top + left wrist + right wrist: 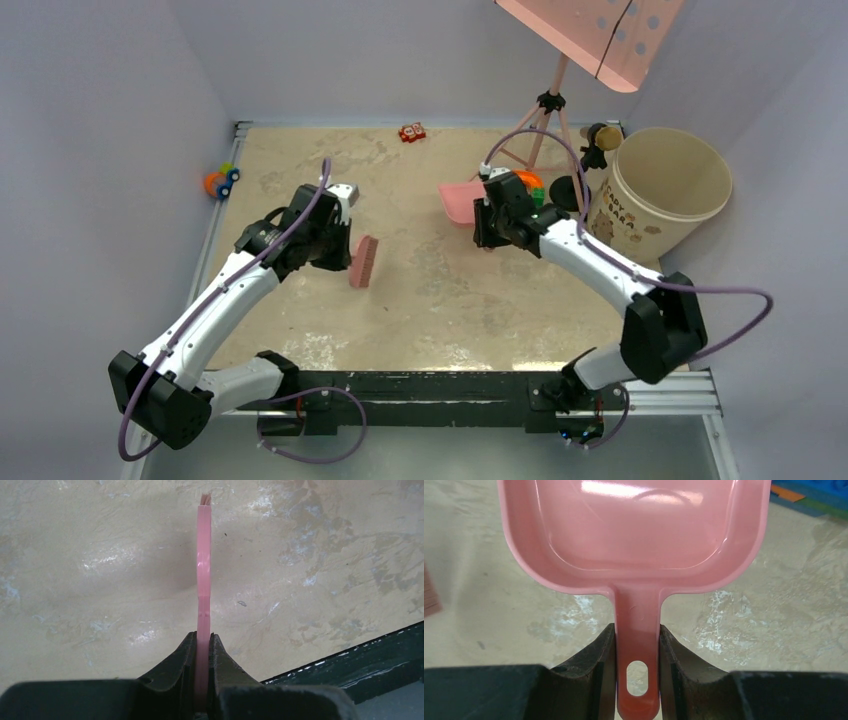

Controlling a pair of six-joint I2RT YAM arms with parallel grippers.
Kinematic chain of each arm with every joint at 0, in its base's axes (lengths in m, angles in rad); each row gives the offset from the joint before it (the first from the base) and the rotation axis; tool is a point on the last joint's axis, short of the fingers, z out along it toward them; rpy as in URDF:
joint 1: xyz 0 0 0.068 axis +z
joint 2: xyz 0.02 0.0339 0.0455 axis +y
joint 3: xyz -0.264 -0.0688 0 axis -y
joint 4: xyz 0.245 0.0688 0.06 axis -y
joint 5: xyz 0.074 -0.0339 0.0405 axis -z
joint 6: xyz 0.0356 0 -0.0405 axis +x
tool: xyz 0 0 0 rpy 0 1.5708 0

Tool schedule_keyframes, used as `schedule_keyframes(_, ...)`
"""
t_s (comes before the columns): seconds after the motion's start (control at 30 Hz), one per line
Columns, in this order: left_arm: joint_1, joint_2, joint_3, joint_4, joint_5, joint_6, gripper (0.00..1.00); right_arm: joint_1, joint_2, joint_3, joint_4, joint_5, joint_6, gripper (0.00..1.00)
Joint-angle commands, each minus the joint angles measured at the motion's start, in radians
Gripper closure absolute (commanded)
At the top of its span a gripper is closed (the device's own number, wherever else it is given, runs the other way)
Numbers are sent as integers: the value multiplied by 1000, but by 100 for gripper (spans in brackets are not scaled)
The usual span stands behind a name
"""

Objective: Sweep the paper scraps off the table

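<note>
My left gripper (203, 637) is clamped on the pink brush (203, 555), my right gripper (637, 628) on the handle of the pink dustpan (639, 535), both over the marbled tabletop (450, 290). The pan shows only bare plastic. I can't spot paper scraps there or in the beige tub (655, 240).

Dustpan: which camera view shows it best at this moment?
Right wrist. The dustpan fills the frame, its handle clamped between the jaws. The top view shows only a small pink part beside the arm. The left wrist view shows none of it.
</note>
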State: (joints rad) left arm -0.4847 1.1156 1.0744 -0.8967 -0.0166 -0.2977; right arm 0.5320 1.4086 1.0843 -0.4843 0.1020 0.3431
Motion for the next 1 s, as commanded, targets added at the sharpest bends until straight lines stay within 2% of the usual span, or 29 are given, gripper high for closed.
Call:
schedule_keyframes(0.0,5,-7,17,65,57,-69,100,17,108,51,-11,91,35,100)
schedule_keyframes(0.13,5,2,27,68,64,-96,100,17,201,97,-2,93,34,99)
schedule_keyframes(0.27,5,15,42,71,75,-117,100,17,294,238,-37,109,6,93)
schedule_keyframes(0.33,5,24,53,73,76,-126,100,17,332,314,-76,114,14,63)
schedule_keyframes(0.4,5,34,66,76,82,-139,100,17,343,350,-78,89,4,17)
schedule_keyframes(0.43,5,40,70,80,88,-147,100,17,340,356,-75,81,-1,12)
schedule_keyframes(0.57,5,69,75,116,135,-184,100,17,271,304,-43,96,-13,7)
schedule_keyframes(0.83,5,157,64,241,291,-279,100,17,9,51,50,209,-33,3)
schedule_keyframes(0.97,5,212,127,281,324,-314,100,15,-94,-33,87,223,-36,3)
